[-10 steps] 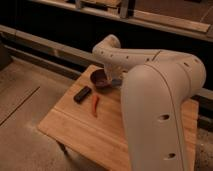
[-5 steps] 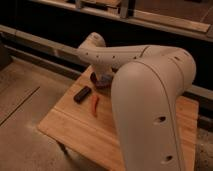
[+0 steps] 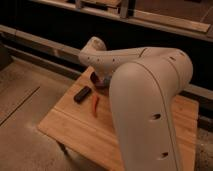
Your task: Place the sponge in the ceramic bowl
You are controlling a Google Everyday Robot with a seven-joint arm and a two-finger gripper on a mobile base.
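Observation:
Only a sliver of the dark maroon ceramic bowl (image 3: 96, 82) shows, at the far side of the wooden table (image 3: 80, 131), just under the white arm's forearm (image 3: 107, 57). The gripper (image 3: 104, 80) hangs down over the bowl, mostly hidden behind the big white arm housing (image 3: 145, 110). The sponge is out of view, covered by the arm.
A black rectangular block (image 3: 82, 94) lies left of the bowl, with a thin orange-red object (image 3: 95, 106) beside it. The arm housing covers much of the table's right half. A dark wall with a ledge (image 3: 45, 47) runs behind, and bare floor (image 3: 20, 110) lies to the left.
The arm's far end has swung left across the back of the table and now covers most of the bowl. The block and the orange-red object lie where they were.

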